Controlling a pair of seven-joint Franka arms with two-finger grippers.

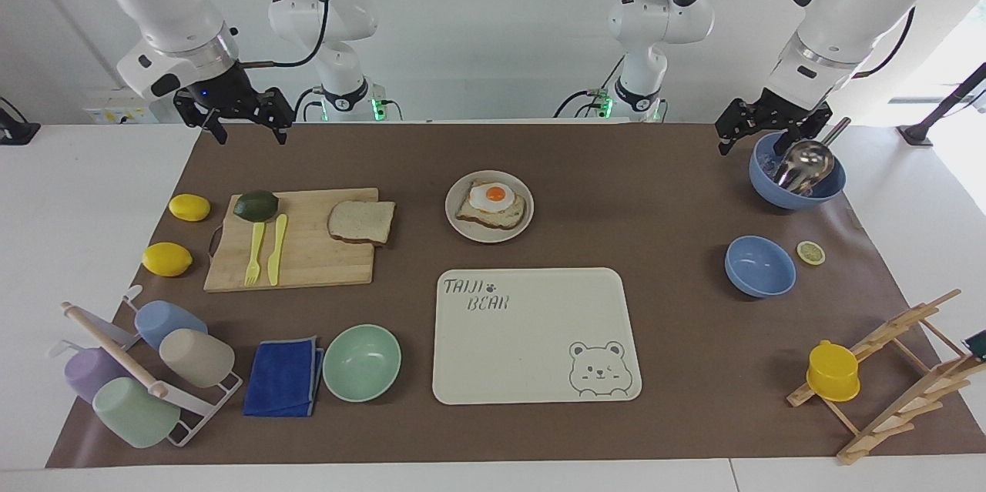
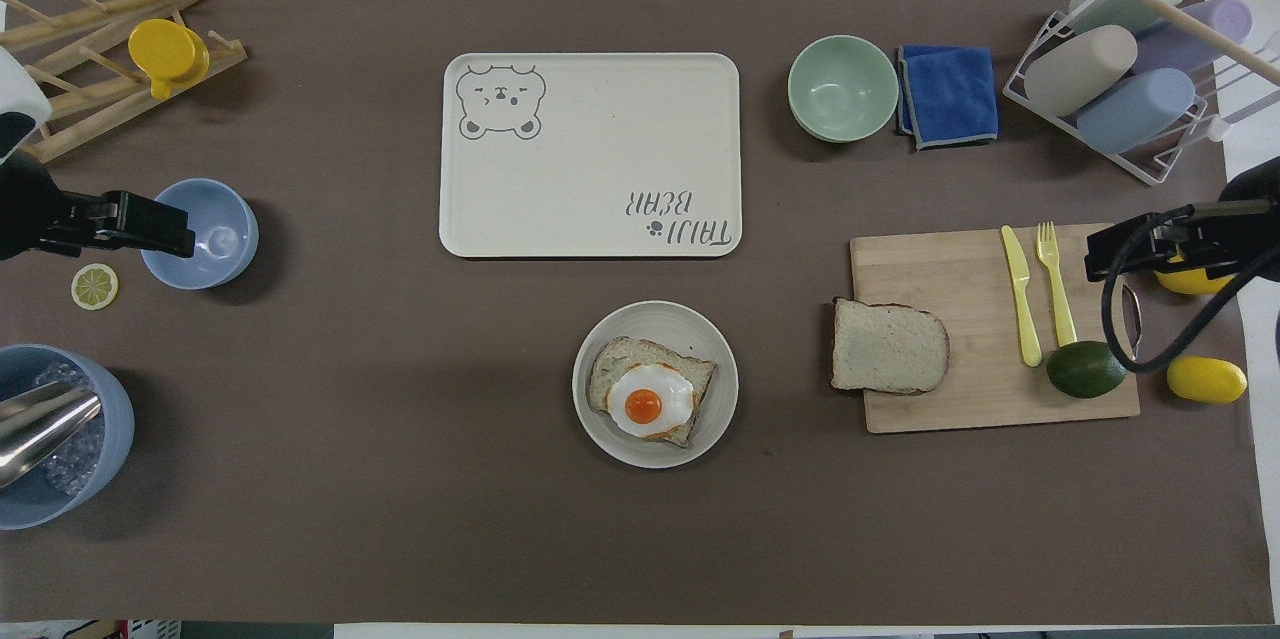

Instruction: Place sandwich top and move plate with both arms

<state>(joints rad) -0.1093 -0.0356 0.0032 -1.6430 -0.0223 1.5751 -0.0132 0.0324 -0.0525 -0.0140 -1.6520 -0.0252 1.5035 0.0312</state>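
Observation:
The sandwich top [image 1: 361,221], a plain bread slice, lies on the wooden cutting board [image 1: 308,265] at the edge nearest the plate; it also shows in the overhead view [image 2: 889,346]. The small round plate [image 1: 490,238] sits mid-table, nearer to the robots than the bear tray, and holds toast with a fried egg [image 1: 493,199]. The plate [image 2: 650,317] and egg toast [image 2: 648,402] show from overhead too. My right gripper [image 1: 245,118] hangs open and empty over the mat's side by the lemons, above the board's end. My left gripper [image 1: 770,134] hangs open over the small blue bowl [image 1: 797,195].
The cream bear tray [image 1: 531,338] lies beside the plate, farther from the robots. A mint bowl [image 1: 361,362], blue cloth [image 1: 283,376] and cup rack [image 1: 146,376] stand beside it. Fork, knife and avocado [image 1: 256,205] lie on the board, lemons [image 1: 189,207] beside it. A blue ice bowl [image 1: 759,266] and wooden rack [image 1: 893,369] stand at the left arm's end.

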